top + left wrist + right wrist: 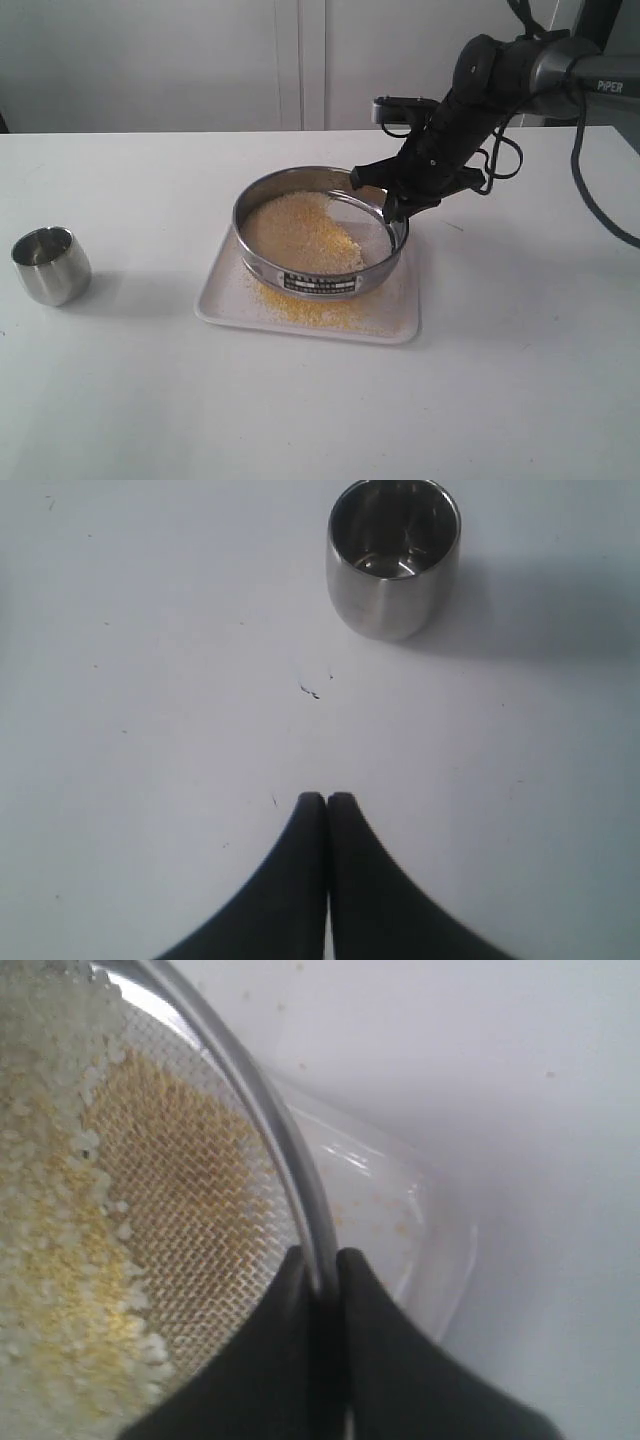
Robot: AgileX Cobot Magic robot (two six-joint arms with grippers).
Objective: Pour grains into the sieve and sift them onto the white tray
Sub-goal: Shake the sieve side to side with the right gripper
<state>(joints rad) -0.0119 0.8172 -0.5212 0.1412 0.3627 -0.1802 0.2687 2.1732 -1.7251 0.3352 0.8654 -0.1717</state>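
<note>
The sieve [320,270], a shallow steel ring with a dark label plate, sits over the white tray [225,300] in the middle of the table. Grains [295,232] lie heaped in its left part, and bare mesh [190,1210] shows beside them. Fine yellow grains [310,308] are scattered on the tray in front of the sieve. My right gripper [392,205] is shut on the sieve's right rim [285,1150], one finger inside the ring and one outside. My left gripper [327,798] is shut and empty above bare table; the exterior view does not show it.
A small steel cup [50,264] stands upright and empty at the left of the table, also in the left wrist view [393,558], ahead of the left fingertips. The right arm [500,80] reaches in from the upper right.
</note>
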